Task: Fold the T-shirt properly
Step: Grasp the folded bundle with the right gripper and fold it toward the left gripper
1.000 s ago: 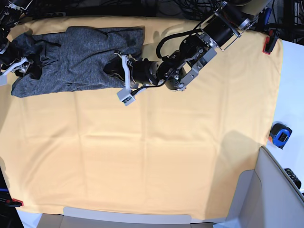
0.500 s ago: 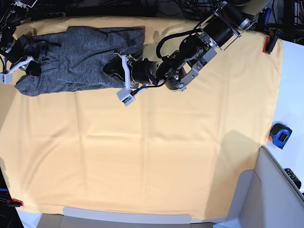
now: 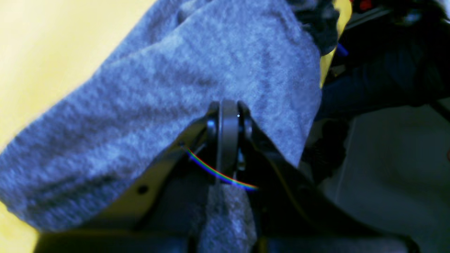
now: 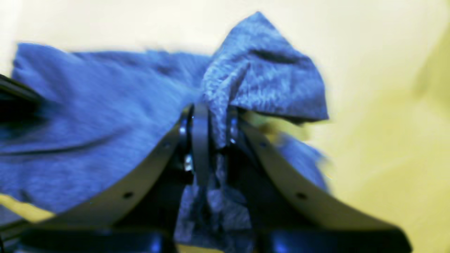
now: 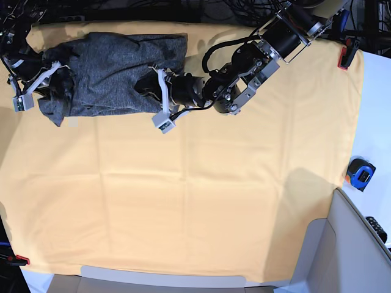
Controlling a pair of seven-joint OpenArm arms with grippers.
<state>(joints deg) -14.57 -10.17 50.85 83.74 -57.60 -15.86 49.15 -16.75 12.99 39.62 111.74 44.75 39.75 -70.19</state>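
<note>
1. Lying along the far edge of the surface [image 5: 201,201], toward its far-left corner, the T-shirt [image 5: 113,73] is bunching up at both ends instead of sitting flat.
2. The right claw [image 4: 211,126] is pinching a gathered peak of knit, its two halves closing together on the T-shirt with fabric pushing out above and below them.
3. The left claw [image 3: 228,119] is also clamping the T-shirt, its halves meeting on a fold at the other end of the garment.
4. Judging from this, the step in hand is carrying one end over the other; doing it well is calling for both arms moving in step, keeping the knit lightly taut between them so no slack is rucking up in the middle.
5. The knit is looking soft and limp, so lifting only just clear of the yellow cloth [image 5: 183,183] is probably wiser than dragging.
6. Counting: one T-shirt, one yellow cloth, two arms, two claws, one tape measure [image 5: 360,174] sitting off the right edge.
</note>
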